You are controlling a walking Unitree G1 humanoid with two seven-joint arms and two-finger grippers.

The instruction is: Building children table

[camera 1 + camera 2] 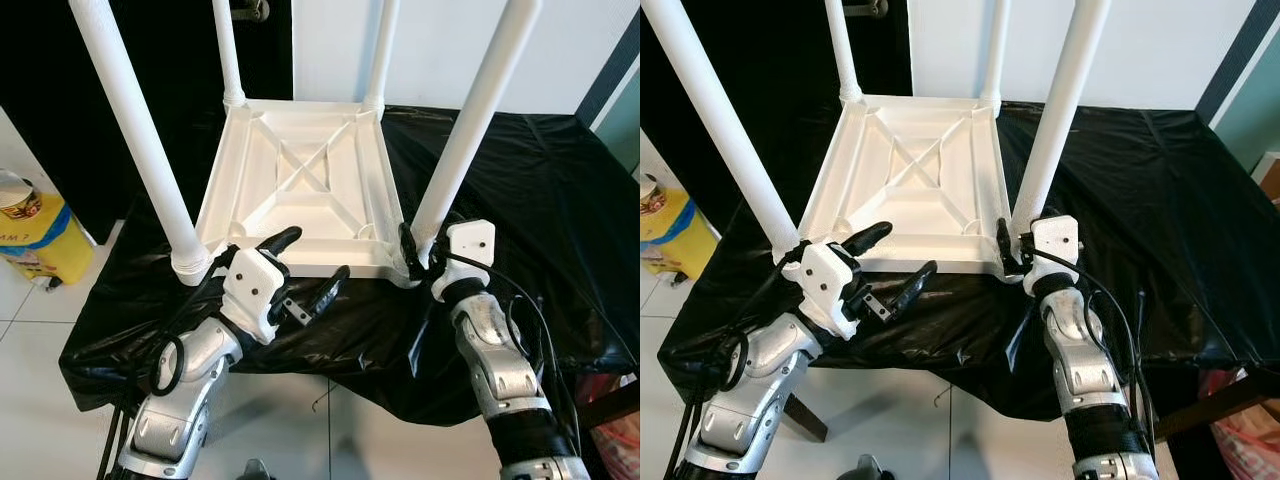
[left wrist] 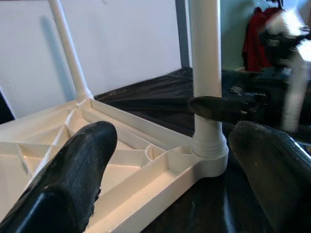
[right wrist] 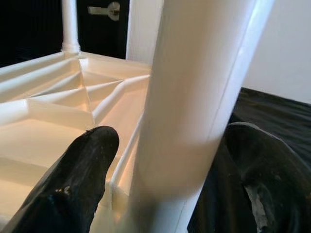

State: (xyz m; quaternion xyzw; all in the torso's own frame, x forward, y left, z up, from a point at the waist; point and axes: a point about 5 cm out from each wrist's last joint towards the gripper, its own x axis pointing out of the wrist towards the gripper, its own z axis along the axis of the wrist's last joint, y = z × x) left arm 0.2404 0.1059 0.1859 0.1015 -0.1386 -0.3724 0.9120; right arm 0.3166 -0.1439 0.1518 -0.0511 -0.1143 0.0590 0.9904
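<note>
The white children's table (image 1: 300, 215) lies upside down on a black-covered surface (image 1: 530, 200), with its legs pointing up. My right gripper (image 1: 420, 250) straddles the base of the near right leg (image 1: 465, 140), open, one finger (image 3: 82, 174) on each side and a small gap showing. My left gripper (image 1: 318, 254) hovers open at the table's front rim, between the near left leg (image 1: 140, 140) and the middle. Nothing is between its fingers (image 2: 73, 179). The two far legs (image 1: 228, 50) stand seated in their corners.
A yellow container (image 1: 35, 235) stands on the tiled floor at the left. The black cover hangs over the front edge. A dark door with a handle (image 3: 104, 9) and a white wall are behind. A red bag (image 1: 615, 425) sits at the lower right.
</note>
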